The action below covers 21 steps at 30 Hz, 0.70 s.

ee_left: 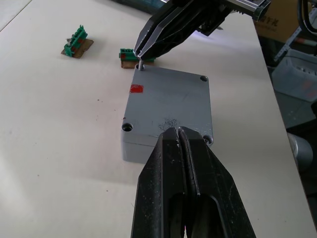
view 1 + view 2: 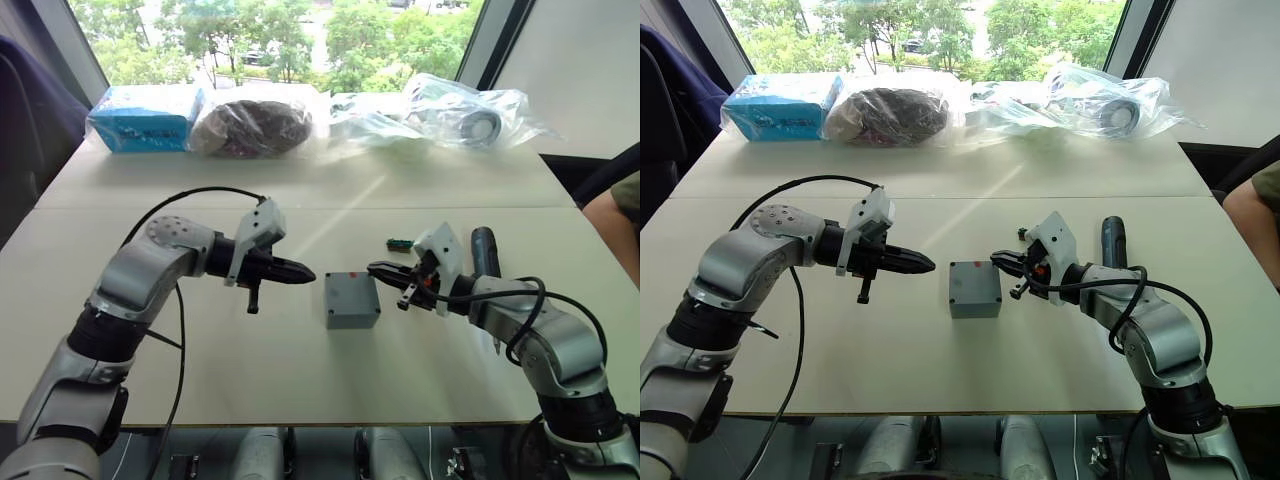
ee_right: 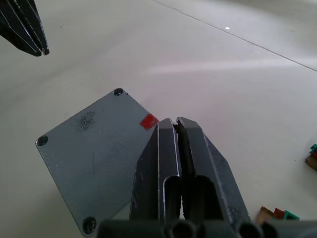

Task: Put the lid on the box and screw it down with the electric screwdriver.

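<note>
The grey box (image 2: 352, 318) sits mid-table with the flat lid (image 1: 168, 99) lying on top, a small red mark near one edge of the lid. My right gripper (image 2: 375, 268) is shut at the lid's far right corner and pinches a small screw (image 1: 141, 66) upright over the corner hole. My left gripper (image 2: 305, 272) is shut with nothing in it. It hovers just left of the box with its tips short of the lid's left edge. The black electric screwdriver (image 2: 484, 250) lies on the table behind my right forearm.
Two small green-brown parts (image 1: 77, 42) (image 1: 130, 54) lie just beyond the box. A blue box (image 2: 145, 118) and plastic bags (image 2: 460, 112) line the table's far edge. A person's arm (image 2: 615, 215) shows at the right edge.
</note>
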### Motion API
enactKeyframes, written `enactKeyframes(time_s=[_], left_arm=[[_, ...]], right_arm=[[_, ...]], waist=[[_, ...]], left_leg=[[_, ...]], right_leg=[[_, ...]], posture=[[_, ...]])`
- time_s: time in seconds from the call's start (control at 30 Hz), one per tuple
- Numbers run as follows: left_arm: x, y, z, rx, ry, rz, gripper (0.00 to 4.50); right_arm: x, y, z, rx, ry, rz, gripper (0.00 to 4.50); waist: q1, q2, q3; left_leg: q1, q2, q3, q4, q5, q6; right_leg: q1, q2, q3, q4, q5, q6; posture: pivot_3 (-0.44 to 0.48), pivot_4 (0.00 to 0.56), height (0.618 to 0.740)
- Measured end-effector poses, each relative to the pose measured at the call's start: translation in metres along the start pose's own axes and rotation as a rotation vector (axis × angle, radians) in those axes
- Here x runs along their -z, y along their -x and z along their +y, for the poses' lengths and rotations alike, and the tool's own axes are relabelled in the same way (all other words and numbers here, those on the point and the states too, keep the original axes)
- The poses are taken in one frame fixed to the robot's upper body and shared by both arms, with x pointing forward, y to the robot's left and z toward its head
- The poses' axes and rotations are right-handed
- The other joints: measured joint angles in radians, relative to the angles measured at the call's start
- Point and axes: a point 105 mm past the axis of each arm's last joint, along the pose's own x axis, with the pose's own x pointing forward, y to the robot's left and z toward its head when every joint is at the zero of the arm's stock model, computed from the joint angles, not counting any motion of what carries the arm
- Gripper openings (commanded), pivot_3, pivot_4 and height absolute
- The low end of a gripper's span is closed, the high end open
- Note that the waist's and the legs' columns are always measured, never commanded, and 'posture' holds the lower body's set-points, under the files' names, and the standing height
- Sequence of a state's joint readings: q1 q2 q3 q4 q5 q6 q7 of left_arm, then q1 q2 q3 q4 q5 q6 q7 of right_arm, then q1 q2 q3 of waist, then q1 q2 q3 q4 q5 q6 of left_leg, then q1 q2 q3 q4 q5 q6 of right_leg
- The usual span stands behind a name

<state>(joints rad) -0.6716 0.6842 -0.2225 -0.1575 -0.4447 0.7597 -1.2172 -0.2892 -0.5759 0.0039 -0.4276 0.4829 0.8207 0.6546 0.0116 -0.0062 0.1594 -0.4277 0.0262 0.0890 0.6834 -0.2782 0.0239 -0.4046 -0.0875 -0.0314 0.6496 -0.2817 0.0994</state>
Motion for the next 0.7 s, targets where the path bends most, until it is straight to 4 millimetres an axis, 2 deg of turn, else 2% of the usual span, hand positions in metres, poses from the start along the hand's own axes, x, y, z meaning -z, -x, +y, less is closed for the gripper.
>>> enactKeyframes(time_s=[0.7], left_arm=[[0.0002, -0.0037, 0.0010, 0.000, 0.002, -0.009, 0.00]], right_arm=[[0.0015, 0.0032, -0.0037, 0.002, 0.015, 0.016, 0.04]], waist=[[0.000, 0.000, 0.000]], left_leg=[[0.000, 0.000, 0.000, 0.000, 0.000, 0.000]], right_leg=[[0.000, 0.000, 0.000, 0.000, 0.000, 0.000]], posture=[[0.000, 0.150, 0.740]])
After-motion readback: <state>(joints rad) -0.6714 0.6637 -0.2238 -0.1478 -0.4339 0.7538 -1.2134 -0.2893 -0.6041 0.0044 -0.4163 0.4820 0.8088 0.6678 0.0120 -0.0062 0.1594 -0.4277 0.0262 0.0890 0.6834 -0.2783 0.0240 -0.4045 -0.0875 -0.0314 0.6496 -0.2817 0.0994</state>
